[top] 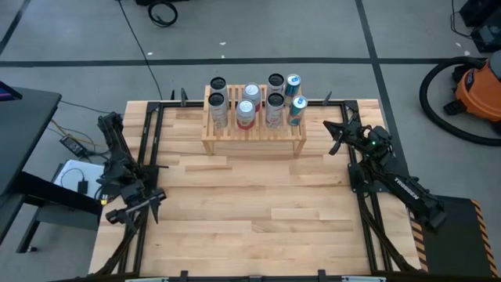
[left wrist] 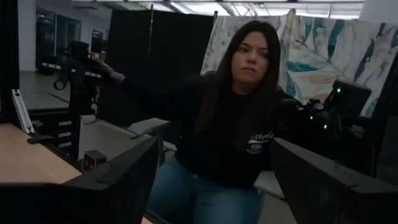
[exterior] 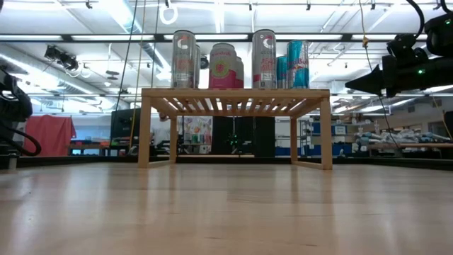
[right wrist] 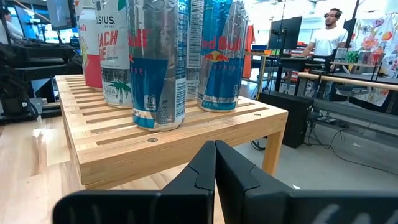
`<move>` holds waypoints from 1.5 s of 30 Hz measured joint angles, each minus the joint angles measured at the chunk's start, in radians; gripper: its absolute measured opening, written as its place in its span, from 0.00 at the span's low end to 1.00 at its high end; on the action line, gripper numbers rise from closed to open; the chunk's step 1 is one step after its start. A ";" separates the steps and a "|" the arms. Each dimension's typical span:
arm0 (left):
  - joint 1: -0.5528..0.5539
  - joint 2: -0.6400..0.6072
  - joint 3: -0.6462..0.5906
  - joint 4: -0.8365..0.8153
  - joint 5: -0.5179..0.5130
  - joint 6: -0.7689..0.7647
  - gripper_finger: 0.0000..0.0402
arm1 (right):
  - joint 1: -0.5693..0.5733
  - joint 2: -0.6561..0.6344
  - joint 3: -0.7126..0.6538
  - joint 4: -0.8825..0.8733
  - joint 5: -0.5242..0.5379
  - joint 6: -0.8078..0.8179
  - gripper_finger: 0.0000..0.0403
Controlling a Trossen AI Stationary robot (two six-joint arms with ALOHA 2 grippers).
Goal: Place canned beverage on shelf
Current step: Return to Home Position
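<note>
The light wooden shelf (top: 252, 135) with a slatted top stands at the table's far middle; it also shows in the low view (exterior: 236, 103) and the right wrist view (right wrist: 124, 134). Several cans (top: 246, 110) stand upright on its slats: silver, pink and blue ones (right wrist: 219, 56). My right gripper (top: 335, 142) is shut and empty, just off the shelf's right end, above table height (exterior: 357, 83); its fingers meet in its wrist view (right wrist: 215, 163). My left gripper (top: 141, 205) is open and empty at the table's left edge, far from the shelf.
Black frame rails (top: 153, 157) run along the table's left, right and far edges. Bare tabletop (top: 258, 211) lies between the shelf and the near edge. A person (left wrist: 236, 124) sits beyond the table. An orange vacuum (top: 477, 90) stands on the floor at right.
</note>
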 joint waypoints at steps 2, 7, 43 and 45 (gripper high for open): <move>0.000 -0.001 -0.029 0.023 -0.001 0.002 0.78 | 0.000 0.000 0.000 0.000 0.000 0.000 0.03; 0.000 -0.001 -0.029 -0.049 -0.001 0.001 0.78 | 0.000 0.000 0.000 0.000 0.000 0.000 0.03; 0.000 0.002 -0.030 -0.048 -0.001 0.001 0.78 | 0.000 0.000 0.000 0.000 0.000 0.000 0.03; 0.000 0.002 -0.030 -0.048 -0.001 0.001 0.78 | 0.000 0.000 0.000 0.000 0.000 0.000 0.03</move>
